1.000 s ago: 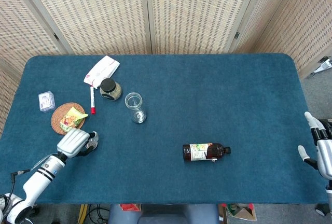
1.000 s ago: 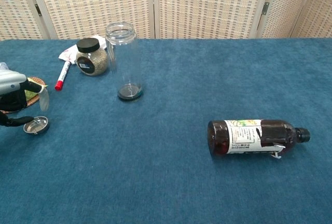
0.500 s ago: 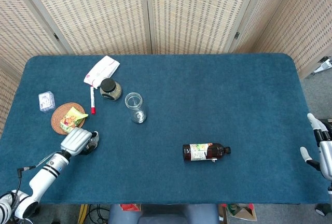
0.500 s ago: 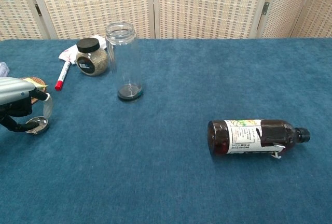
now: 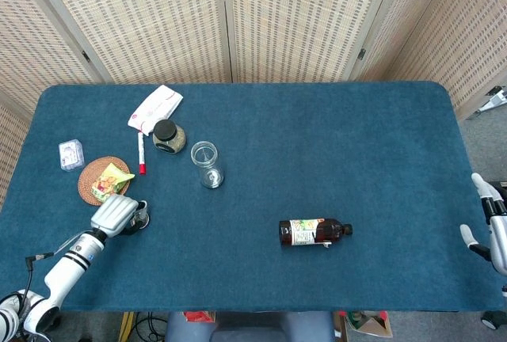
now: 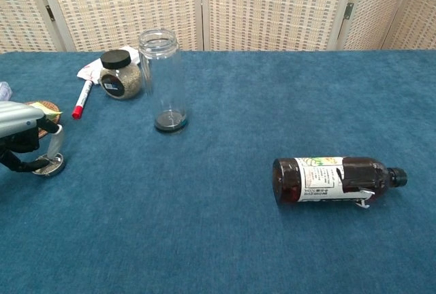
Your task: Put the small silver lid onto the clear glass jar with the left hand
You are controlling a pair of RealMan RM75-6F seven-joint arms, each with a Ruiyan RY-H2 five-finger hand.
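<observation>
The small silver lid (image 6: 50, 167) lies flat on the blue cloth at the near left, also seen in the head view as the lid (image 5: 141, 218). My left hand (image 6: 23, 141) is lowered over it, one finger on its far rim and the thumb against its near side, pinching it. The same left hand (image 5: 114, 215) shows low left in the head view. The clear glass jar (image 6: 162, 79) stands upright and uncapped to the right and further back, the jar (image 5: 205, 163) in the head view. My right hand (image 5: 493, 233) hangs past the table's right edge, fingers apart, holding nothing.
A brown bottle (image 6: 337, 178) lies on its side at the near right. Behind the lid are a black-capped spice jar (image 6: 119, 75), a red-capped pen (image 6: 82, 99), a woven coaster with a snack packet (image 5: 103, 180), a small clear box (image 5: 70, 153) and a white packet (image 5: 155, 106).
My left hand has come down onto the lid and its finger and thumb have closed in against the rim. The right hand drifted slightly sideways at the table edge.
</observation>
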